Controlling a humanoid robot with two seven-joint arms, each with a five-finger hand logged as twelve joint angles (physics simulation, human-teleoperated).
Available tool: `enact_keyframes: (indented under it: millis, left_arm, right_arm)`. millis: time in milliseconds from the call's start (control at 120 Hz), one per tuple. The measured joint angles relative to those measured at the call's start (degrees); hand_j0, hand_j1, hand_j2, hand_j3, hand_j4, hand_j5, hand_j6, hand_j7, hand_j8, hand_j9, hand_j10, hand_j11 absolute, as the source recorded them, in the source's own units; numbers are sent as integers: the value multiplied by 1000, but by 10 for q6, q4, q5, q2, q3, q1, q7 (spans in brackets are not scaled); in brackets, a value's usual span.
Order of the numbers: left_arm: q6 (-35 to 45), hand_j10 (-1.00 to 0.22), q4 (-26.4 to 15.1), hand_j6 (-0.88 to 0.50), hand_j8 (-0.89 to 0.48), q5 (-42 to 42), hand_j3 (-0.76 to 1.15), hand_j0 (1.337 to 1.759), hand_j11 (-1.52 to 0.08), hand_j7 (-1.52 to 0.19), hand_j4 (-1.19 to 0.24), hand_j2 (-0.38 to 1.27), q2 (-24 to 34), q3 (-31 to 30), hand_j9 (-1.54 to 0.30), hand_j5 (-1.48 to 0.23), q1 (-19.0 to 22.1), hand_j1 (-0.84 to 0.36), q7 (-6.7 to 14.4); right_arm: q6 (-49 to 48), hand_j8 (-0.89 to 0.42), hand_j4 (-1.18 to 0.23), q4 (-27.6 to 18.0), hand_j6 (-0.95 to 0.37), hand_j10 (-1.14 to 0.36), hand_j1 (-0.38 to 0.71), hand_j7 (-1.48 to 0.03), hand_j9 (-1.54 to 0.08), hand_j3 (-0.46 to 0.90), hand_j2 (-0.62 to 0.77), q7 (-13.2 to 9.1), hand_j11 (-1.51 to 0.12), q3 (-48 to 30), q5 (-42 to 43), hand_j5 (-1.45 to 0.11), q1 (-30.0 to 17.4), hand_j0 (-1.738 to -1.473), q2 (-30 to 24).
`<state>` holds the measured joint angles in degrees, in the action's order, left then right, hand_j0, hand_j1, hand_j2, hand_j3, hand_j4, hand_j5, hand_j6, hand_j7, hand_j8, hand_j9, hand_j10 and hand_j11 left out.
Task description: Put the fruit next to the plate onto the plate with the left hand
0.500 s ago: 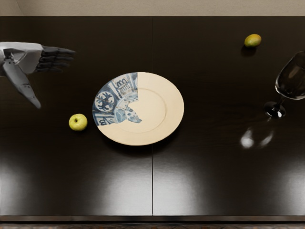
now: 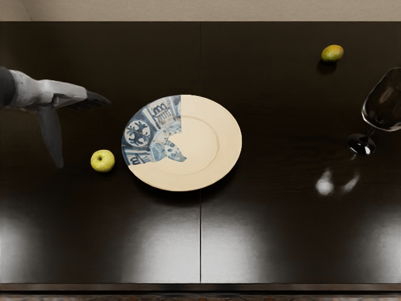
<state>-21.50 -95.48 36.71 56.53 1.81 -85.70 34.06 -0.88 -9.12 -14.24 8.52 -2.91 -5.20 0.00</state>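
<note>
Reach is the step in hand: the left robot hand (image 2: 59, 99) hovers at eleven o'clock of the green apple (image 2: 103, 160), seemingly open, though seen edge-on. The fruit lies on the table (image 2: 200, 238) at eight o'clock of the plate (image 2: 229, 141), just beside it. Next, the hand should descend and grasp.

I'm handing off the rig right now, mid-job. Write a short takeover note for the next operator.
Left hand: open, holding nothing, over the table left of the plate, up-picture from the apple.
Right hand: not in view.
Green apple: on the table just off the plate's left rim.
Plate: nothing on it.
Done: nothing grasped yet.
Left: bring the left hand down to the apple, grasp it, set it on the plate.
The other fruit and the wine glass sit far right.
</note>
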Motion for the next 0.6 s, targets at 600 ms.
enact_keyframes:
  millis: [600]
  left_arm:
    - [305,-178,-37,-181,-180,349,0,1658,-224,-225,-179,38,-90,-4,-225,-225,236,145,9]
  right_arm:
    - [0,0,0,0,0,0,-349,0,0,0,0,0,0,0,0,0,-1,-1658,0]
